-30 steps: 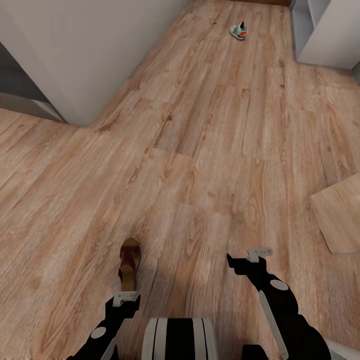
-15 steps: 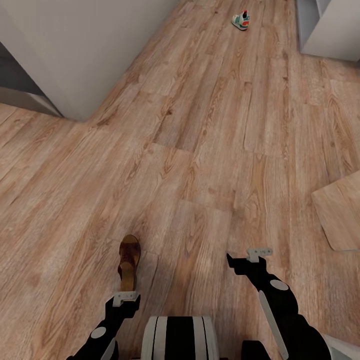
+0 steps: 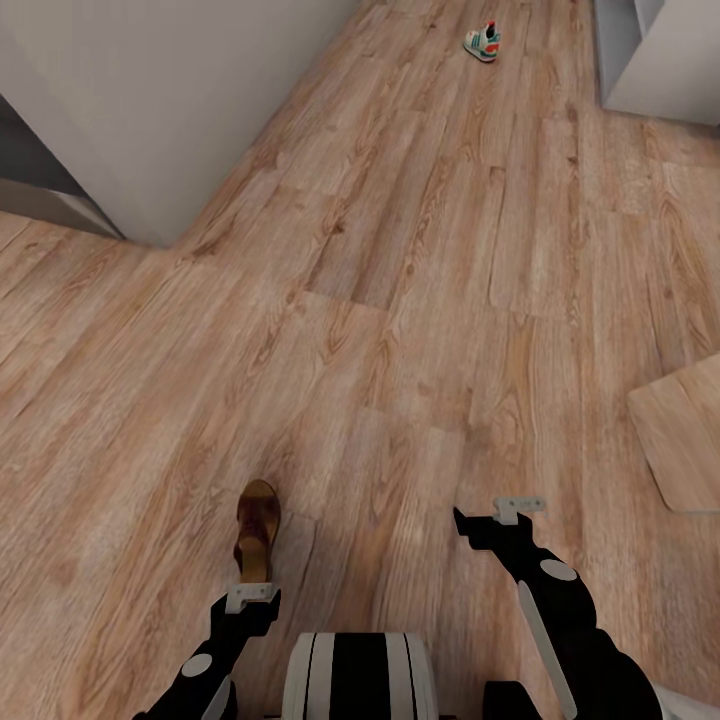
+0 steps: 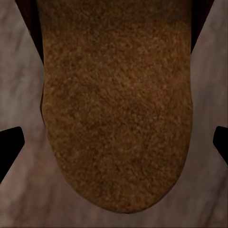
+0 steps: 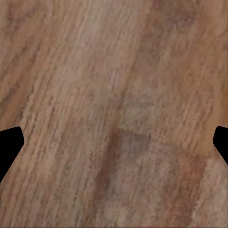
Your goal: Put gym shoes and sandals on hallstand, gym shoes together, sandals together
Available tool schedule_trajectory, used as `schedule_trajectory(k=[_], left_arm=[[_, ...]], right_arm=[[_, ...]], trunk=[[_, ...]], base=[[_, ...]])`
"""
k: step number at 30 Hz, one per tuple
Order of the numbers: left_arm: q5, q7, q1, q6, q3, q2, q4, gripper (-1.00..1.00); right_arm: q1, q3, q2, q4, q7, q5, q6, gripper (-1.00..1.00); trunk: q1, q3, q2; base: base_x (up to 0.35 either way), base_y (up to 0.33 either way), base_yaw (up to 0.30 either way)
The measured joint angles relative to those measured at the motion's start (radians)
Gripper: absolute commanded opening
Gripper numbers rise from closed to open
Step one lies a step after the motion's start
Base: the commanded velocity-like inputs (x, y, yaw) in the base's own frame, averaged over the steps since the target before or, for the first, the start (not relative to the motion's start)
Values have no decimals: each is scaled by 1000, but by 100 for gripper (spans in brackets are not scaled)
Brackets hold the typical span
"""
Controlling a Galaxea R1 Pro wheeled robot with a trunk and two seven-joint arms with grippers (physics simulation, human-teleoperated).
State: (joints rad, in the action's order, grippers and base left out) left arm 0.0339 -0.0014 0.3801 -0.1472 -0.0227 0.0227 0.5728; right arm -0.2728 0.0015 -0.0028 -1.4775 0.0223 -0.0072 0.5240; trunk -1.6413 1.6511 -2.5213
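One brown sandal lies on the wood floor, toe pointing away from me. My left gripper hangs open just over its heel. In the left wrist view the tan footbed sits between the spread fingertips without touching them, and that gripper holds nothing. My right gripper is open over bare planks, its centre empty. One gym shoe, white with green stripes and a red patch, stands far ahead. A light-grey corner of the hallstand is at the far right. The other shoes are out of view.
A white wall runs along the left and ends in a corner, with a grey opening beyond it. A light wood panel juts in at the right edge. Open plank floor stretches between me and the gym shoe.
The whole view shifted as the camera moved: the far gym shoe slid up the picture, then the floor and sandal crept slightly toward me. Both arms keep their pose.
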Motion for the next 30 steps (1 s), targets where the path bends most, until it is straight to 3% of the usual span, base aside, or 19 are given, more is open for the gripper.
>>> schedule_trajectory(k=[19,20,30], left_arm=[[-1,0,0,0,0,0,0,100],[0,0,0,0,1,0,0,-100],[1,1,0,1,0,-1,0,-100]], right_arm=[[0,0,0,0,0,0,0,100],[0,0,0,0,0,0,0,100],[0,0,0,0,0,0,0,100]], trunk=[[0,0,0],[0,0,0],[0,0,0]], base=[[15,0,0],[0,0,0],[0,0,0]])
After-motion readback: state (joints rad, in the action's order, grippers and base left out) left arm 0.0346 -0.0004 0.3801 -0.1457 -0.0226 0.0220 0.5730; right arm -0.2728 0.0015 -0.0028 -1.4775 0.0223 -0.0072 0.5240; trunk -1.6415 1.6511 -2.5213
